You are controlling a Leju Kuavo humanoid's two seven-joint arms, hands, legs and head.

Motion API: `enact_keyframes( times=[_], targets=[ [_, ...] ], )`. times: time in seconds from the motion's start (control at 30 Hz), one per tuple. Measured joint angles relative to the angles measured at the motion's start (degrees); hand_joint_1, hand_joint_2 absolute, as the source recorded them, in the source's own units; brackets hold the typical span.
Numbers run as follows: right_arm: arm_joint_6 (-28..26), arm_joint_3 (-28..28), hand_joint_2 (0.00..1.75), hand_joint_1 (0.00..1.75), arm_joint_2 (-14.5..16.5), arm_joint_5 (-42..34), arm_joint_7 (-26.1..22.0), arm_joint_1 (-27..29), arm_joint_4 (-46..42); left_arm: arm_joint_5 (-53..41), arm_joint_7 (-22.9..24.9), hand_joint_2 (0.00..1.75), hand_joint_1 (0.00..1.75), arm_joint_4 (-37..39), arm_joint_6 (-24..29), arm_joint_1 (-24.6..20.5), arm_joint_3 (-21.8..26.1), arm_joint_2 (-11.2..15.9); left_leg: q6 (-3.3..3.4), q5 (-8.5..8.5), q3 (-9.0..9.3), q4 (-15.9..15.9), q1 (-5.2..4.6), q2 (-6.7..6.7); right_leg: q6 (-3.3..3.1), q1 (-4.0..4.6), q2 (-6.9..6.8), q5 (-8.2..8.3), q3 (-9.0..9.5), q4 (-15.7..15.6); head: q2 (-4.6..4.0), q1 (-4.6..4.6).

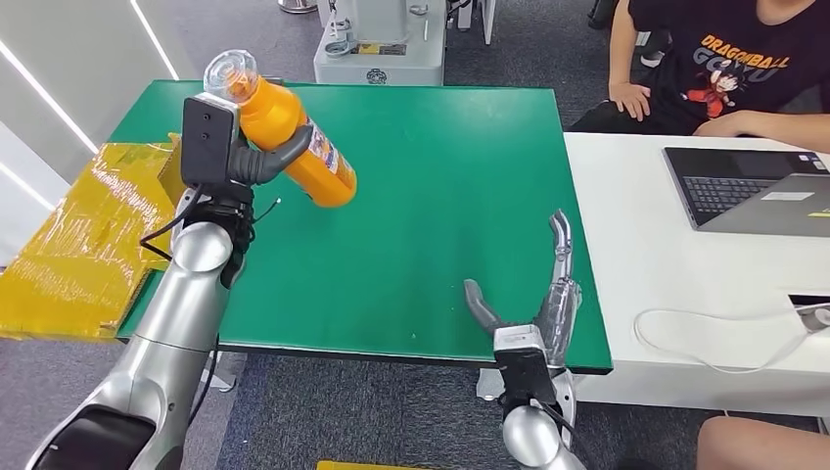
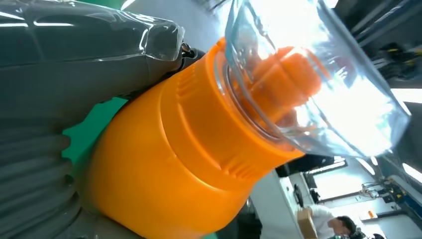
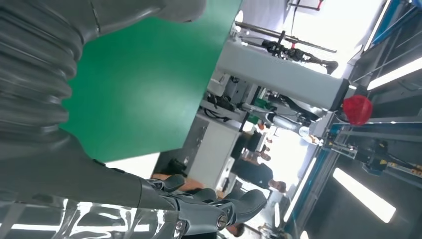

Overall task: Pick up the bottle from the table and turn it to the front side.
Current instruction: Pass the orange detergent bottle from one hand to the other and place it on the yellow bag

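Observation:
An orange bottle [image 1: 294, 137] with a clear cap [image 1: 231, 72] is lifted above the green table [image 1: 440, 196] at its left side, tilted with the cap up and to the left. My left hand [image 1: 256, 162] grips it around the body, a grey finger wrapped across the orange side. In the left wrist view the bottle [image 2: 164, 164] and its clear cap [image 2: 308, 79] sit close against my left hand [image 2: 74, 64]. My right hand [image 1: 538, 304] stands open over the table's front right edge, fingers apart and holding nothing. In the right wrist view my right hand [image 3: 149, 194] lies over the green table [image 3: 149, 84].
A white desk [image 1: 666, 274] with a laptop [image 1: 754, 191] and a cable stands to the right. A person [image 1: 724, 69] sits behind it. Yellow wrapped material [image 1: 78, 245] lies left of the table. A grey machine [image 1: 382, 39] stands beyond the far edge.

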Motion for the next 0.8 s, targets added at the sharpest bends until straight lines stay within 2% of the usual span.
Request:
enact_keyframes(
  times=[0.23, 0.43, 0.6, 0.8],
  targets=[
    [0.0, 1.2, 1.75, 0.0, 0.0, -1.9, 0.8, 3.3, -4.2, -11.8, -1.0, 1.75, 1.75, 2.4, -2.2, -5.8, -0.4, 3.8, -0.01, 0.01, 0.01, 0.0, 0.0, 0.01, -0.01, 0.0, 0.01, 0.02, 0.0, 0.0, 0.0, 0.0],
    [0.0, 1.5, 1.75, 0.0, -0.6, -3.4, 1.3, 4.6, -6.2, -24.5, -3.0, 1.75, 1.75, 7.8, -7.2, -11.7, -3.8, 7.1, -0.01, 0.01, 0.02, 0.0, 0.0, 0.03, -0.01, -0.01, 0.03, 0.02, 0.0, 0.0, 0.0, 0.0],
    [0.0, 1.5, 1.75, 0.0, -1.1, -3.8, 1.3, 5.5, -7.8, -35.4, -2.2, 1.75, 1.75, 13.0, -10.8, -16.6, -8.6, 9.5, -0.01, 0.01, 0.02, 0.0, 0.0, 0.06, -0.02, 0.0, 0.07, 0.03, -0.02, 0.0, 0.0, 0.0],
    [0.0, 1.4, 1.75, 0.0, -1.5, -3.2, 2.1, 6.7, -9.6, -47.9, 3.2, 1.75, 1.75, 19.5, -14.9, -22.5, -16.9, 11.2, -0.01, 0.01, 0.03, 0.0, 0.0, 0.07, -0.02, -0.01, 0.11, 0.03, -0.02, 0.0, 0.0, 0.0]
  ],
)
